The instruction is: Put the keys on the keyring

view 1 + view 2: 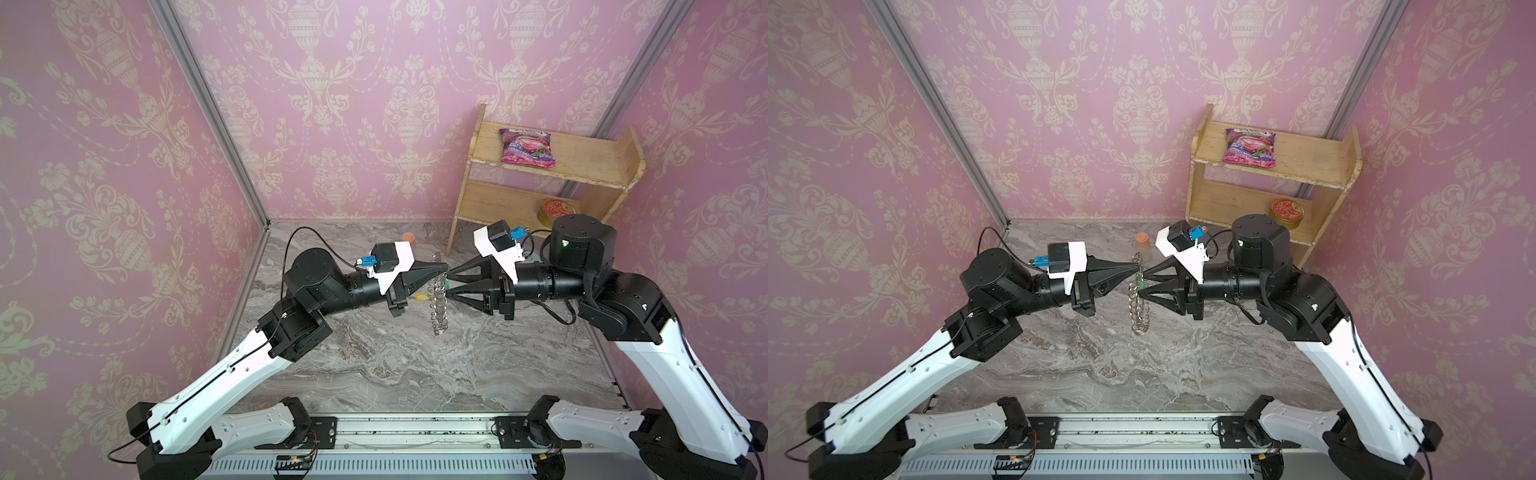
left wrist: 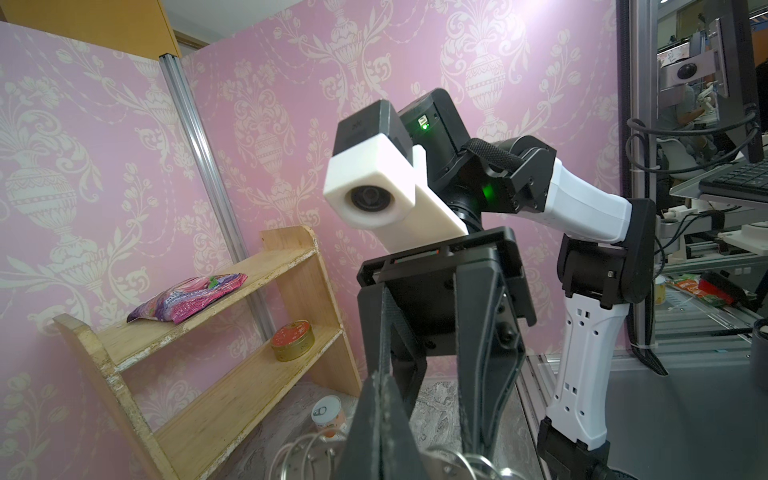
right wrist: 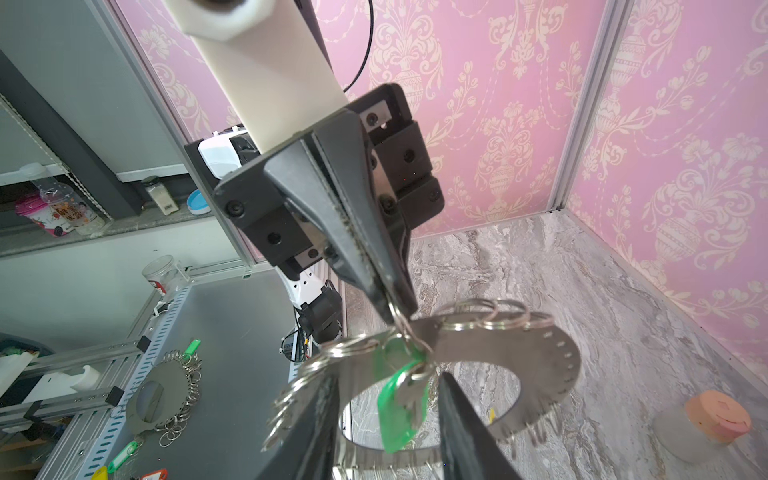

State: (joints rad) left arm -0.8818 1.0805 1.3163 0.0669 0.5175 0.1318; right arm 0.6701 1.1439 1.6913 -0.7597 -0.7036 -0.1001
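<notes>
The keyring (image 1: 439, 299) hangs on edge above the marble table, a grey metal disc (image 3: 540, 361) fringed with wire rings. My left gripper (image 1: 446, 269) is shut on one wire ring at its upper rim; its pinched tip (image 3: 390, 303) shows in the right wrist view. A green key (image 3: 401, 411) dangles from a ring over the disc's central hole. My right gripper (image 3: 388, 376) is open, its fingers either side of that key and apart from it. In both top views it faces the left gripper (image 1: 1138, 272) across the keyring (image 1: 1139, 299). A yellow key (image 1: 422, 296) lies on the table below.
A wooden shelf (image 1: 540, 174) stands at the back right with a pink snack bag (image 1: 527, 147) on top and a red-lidded gold tin (image 1: 555, 210) below. A small orange-capped jar (image 1: 408, 237) sits on the table behind the grippers.
</notes>
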